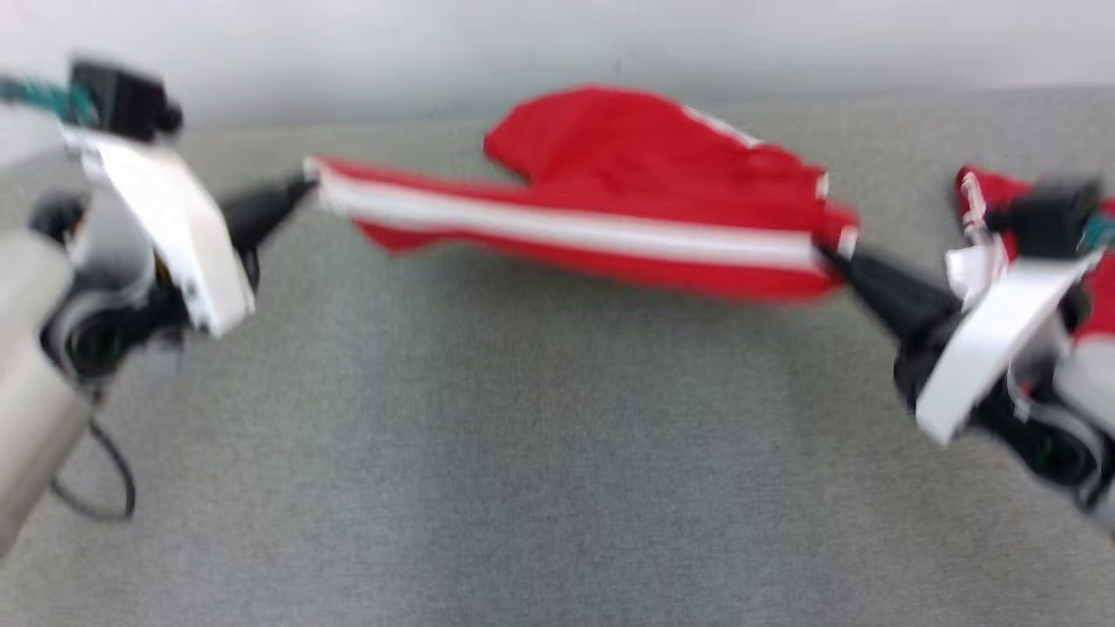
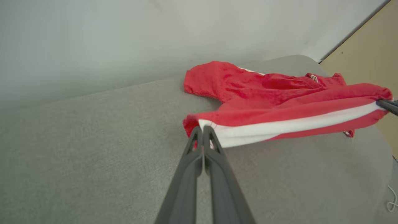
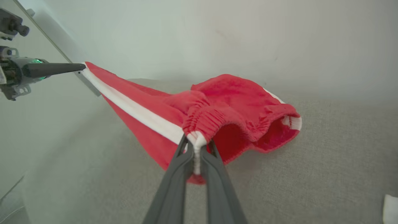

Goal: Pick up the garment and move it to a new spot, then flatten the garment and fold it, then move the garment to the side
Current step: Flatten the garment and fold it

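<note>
Well, the red garment (image 1: 627, 165), shorts by the look of them with a white stripe (image 1: 566, 226) down the side, is out at twelve o'clock from the robot, strung from about ten o'clock to two o'clock over the grey padded surface (image 1: 523, 453). The left gripper (image 2: 203, 130) has its two dark fingers (image 2: 217, 161) pressed together on the hem end of the stripe. The right gripper (image 3: 196, 141) is pinched narrow on the elastic waistband (image 3: 217, 119) where the stripe meets it, with a bit of white cloth squeezed between its fingers. The near edge runs taut between the two and looks lifted off the surface, while the far leg (image 1: 592, 131) lies slack on it toward twelve o'clock, close to the pale wall (image 1: 523, 43). From where I stand the picking up is done, and I'd say this is either the carry to a new spot or the start of pulling it flat; I can't tell which. The cloth is not flat yet: the waist gapes open and the far leg is bunched. No fold has been made, and the move to the side is yet to come. Behind the right arm (image 1: 993, 340) at three o'clock there is a scrap of red and white cloth (image 1: 974, 196), too blurred to name
</note>
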### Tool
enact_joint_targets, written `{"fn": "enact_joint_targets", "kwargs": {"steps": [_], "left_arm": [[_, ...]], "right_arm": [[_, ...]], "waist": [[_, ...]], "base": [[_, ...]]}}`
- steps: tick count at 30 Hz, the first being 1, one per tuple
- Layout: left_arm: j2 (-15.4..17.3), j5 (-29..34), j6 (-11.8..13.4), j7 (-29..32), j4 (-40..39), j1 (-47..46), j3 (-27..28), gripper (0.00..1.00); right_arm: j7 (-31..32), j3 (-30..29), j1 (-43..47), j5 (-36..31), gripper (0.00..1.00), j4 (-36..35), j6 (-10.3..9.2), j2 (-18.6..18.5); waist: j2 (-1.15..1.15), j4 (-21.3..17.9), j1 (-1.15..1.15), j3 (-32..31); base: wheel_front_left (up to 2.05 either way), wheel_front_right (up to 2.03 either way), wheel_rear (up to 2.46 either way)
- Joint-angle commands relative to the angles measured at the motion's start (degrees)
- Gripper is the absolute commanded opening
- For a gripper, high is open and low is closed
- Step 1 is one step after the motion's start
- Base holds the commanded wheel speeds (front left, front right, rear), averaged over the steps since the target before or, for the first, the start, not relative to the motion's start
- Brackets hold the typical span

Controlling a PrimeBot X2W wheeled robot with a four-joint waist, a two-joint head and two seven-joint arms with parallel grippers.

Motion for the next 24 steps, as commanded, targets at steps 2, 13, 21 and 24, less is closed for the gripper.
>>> {"fn": "enact_joint_targets", "kwargs": {"steps": [2, 13, 21, 24], "left_arm": [[1.7, -1.8, 0.2, 1.8, -1.4, 3.5, -0.7, 0.0], [12.1, -11.4, 5.6, 12.1, -19.3, 18.7, -4.9, 0.0], [20.0, -16.5, 9.9, 14.2, -31.8, 25.8, -6.1, 0.0], [22.3, -18.0, 11.1, 14.4, -34.9, 27.0, -6.0, 0.0]], "right_arm": [[0.7, 0.6, 2.9, 0.7, 0.0, -1.4, -0.15, -1.5], [6.1, 2.4, 18.9, 3.8, 0.0, -11.7, -0.15, -7.2], [9.3, 2.6, 28.6, 6.9, 0.0, -18.7, -0.15, -11.3], [11.5, 2.6, 30.8, 8.0, 0.0, -21.2, -0.15, -12.8]], "waist": [[0.0, -0.5, 0.01, -3.2], [0.0, -0.6, 0.01, -9.3], [0.0, -0.8, 0.01, -12.2], [0.0, -1.2, 0.01, -12.8]], "base": [[0.0, 0.0, 0.0], [0.0, 0.0, 0.0], [0.0, 0.0, 0.0], [0.0, 0.0, 0.0]]}}
